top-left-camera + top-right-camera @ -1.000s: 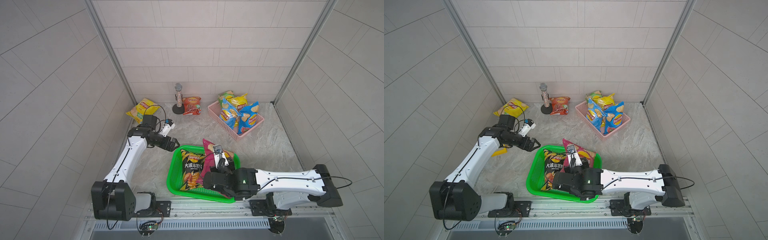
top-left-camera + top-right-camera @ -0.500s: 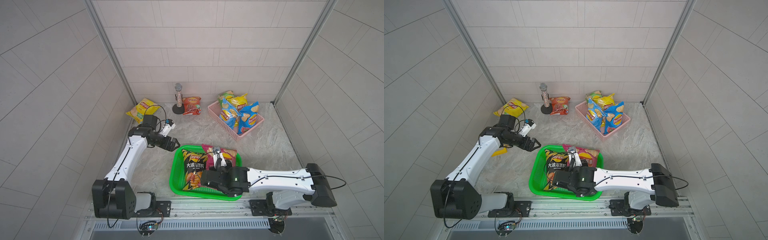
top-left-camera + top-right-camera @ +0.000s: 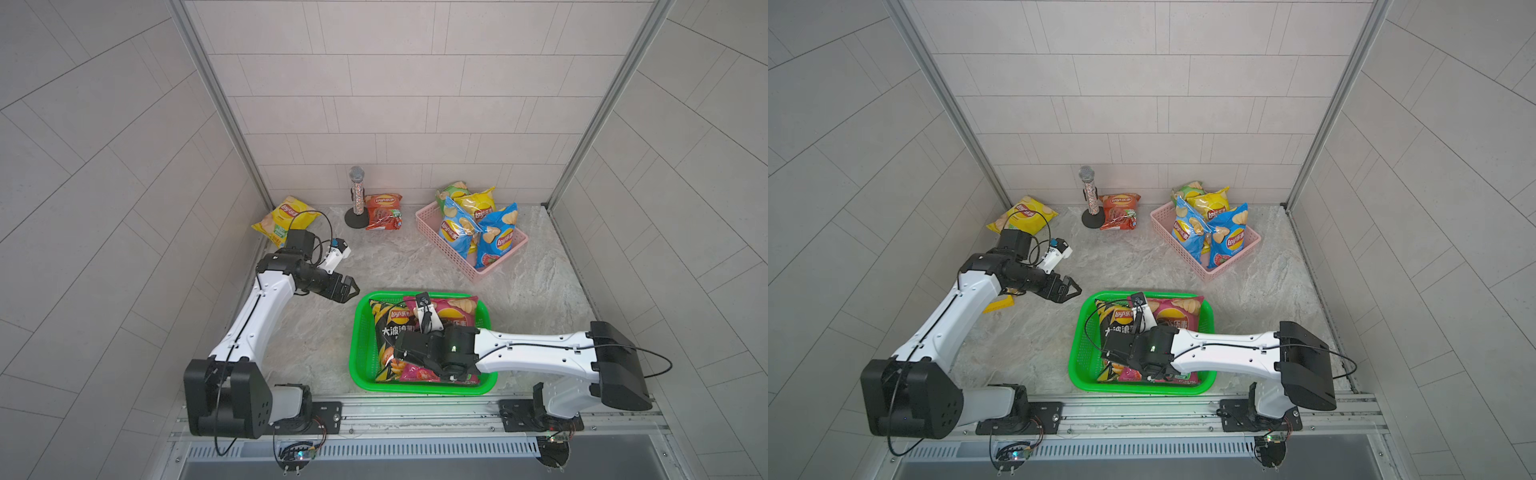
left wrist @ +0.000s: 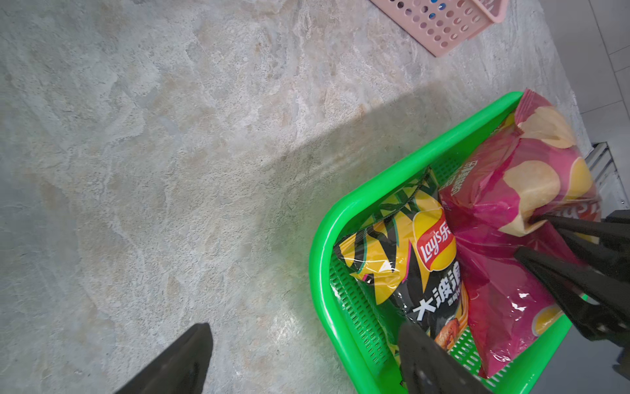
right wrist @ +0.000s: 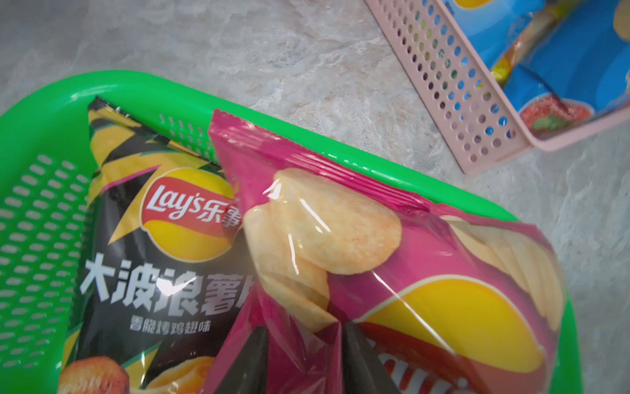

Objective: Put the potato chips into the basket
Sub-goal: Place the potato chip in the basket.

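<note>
A green basket (image 3: pixel 357 332) sits at the front of the table. In it lie a black bag of potato chips (image 3: pixel 392 324) and a magenta bag (image 3: pixel 455 309), side by side. My right gripper (image 5: pixel 301 329) is down on the magenta bag (image 5: pixel 443 273), open, its jaws a little apart with a crumpled fold of the foil between them. My left gripper (image 3: pixel 353 291) hovers open and empty over the table, just left of the basket's far corner. A yellow bag (image 3: pixel 284 216) and a red bag (image 3: pixel 382 212) lie at the back of the table.
A pink basket (image 3: pixel 432 232) at the back right holds several blue, yellow and green bags. A glittery microphone (image 3: pixel 356 195) stands beside the red bag. A yellow triangular piece (image 3: pixel 998 305) lies under my left arm. Tiled walls close in three sides.
My right arm has lowered the magenta bag flat into the green basket and its jaws have parted. The left arm has not moved.
</note>
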`<act>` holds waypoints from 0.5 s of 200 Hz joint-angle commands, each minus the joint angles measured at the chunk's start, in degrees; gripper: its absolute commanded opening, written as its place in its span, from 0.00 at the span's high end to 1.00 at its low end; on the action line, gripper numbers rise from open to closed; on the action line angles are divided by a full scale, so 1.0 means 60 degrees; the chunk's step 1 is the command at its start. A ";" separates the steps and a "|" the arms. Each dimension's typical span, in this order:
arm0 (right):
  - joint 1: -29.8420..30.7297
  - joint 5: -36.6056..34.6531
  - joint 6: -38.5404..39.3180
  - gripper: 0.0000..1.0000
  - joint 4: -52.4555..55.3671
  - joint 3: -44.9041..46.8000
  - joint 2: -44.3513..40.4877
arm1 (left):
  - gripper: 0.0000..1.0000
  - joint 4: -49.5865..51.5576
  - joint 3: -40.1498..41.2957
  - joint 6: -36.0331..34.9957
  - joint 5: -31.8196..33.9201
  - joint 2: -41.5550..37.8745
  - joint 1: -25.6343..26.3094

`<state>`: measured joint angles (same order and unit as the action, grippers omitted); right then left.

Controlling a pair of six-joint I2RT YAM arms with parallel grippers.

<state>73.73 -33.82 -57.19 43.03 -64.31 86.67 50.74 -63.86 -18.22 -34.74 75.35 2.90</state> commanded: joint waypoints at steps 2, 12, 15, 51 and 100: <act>-0.0108 0.0477 0.0934 0.49 0.0560 -0.0667 -0.0395 | 0.09 -0.0129 0.0027 -0.0541 0.0461 0.0039 -0.0029; -0.0208 0.0635 0.1137 0.49 0.0768 -0.0942 -0.0593 | 0.10 -0.0164 0.0127 -0.0661 0.0556 0.0039 -0.0029; -0.0238 0.0707 0.1217 0.49 0.0781 -0.1002 -0.0673 | 0.10 -0.0189 0.0169 -0.0692 0.0560 0.0052 -0.0030; -0.1469 0.2790 0.1976 0.50 -0.0002 -0.0709 -0.1424 | 0.12 -0.0492 0.0809 -0.0713 0.0078 0.0052 0.0011; -0.2567 0.4097 0.3359 0.51 -0.0686 -0.1283 -0.0412 | 0.14 -0.0820 0.1271 -0.1188 -0.0105 0.0156 0.0114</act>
<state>59.18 -14.81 -42.96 40.36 -69.28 80.25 47.48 -57.65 -22.90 -33.78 75.57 3.14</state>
